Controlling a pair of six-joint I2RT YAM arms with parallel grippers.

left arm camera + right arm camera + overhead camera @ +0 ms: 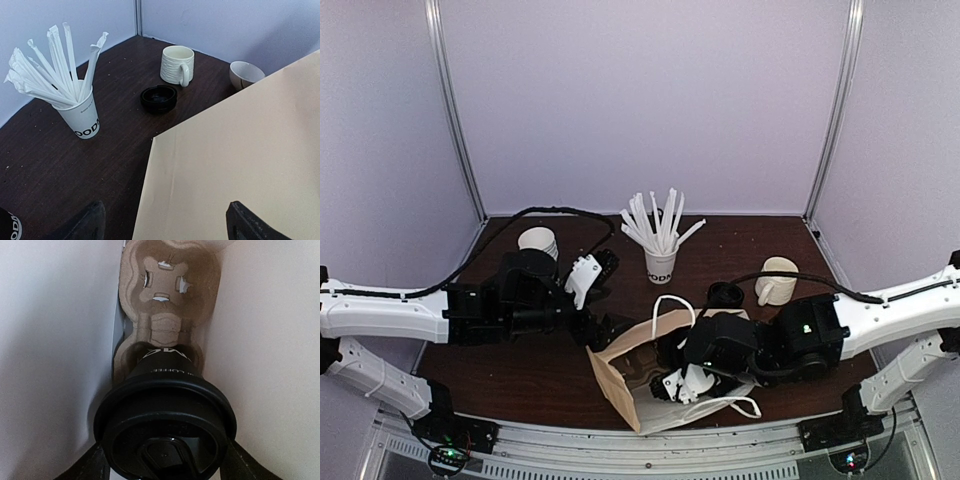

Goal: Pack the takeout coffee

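Note:
The takeout coffee (pixel 165 385), a black cup with white lettering and a black lid, stands with its base in the near pocket of a cardboard cup carrier (pixel 162 285) inside the brown paper bag (pixel 620 385). My right gripper (pixel 165 465) reaches into the bag's mouth, with its fingers (pixel 97 465) pressed against both sides of the lid. In the top view my right gripper (pixel 685 385) covers the cup. My left gripper (pixel 162 227) is open and straddles the bag's edge (pixel 240 150); one finger is over the table and the other over the bag. It shows at the bag's top corner in the top view (pixel 608 330).
A paper cup bristling with white sticks (pixel 660 262) stands mid-table and also shows in the left wrist view (pixel 85 117). A cream mug (pixel 778 280), a loose black lid (pixel 724 294) and a white bowl (pixel 245 74) sit to the right. A stack of white-rimmed cups (pixel 538 242) stands back left.

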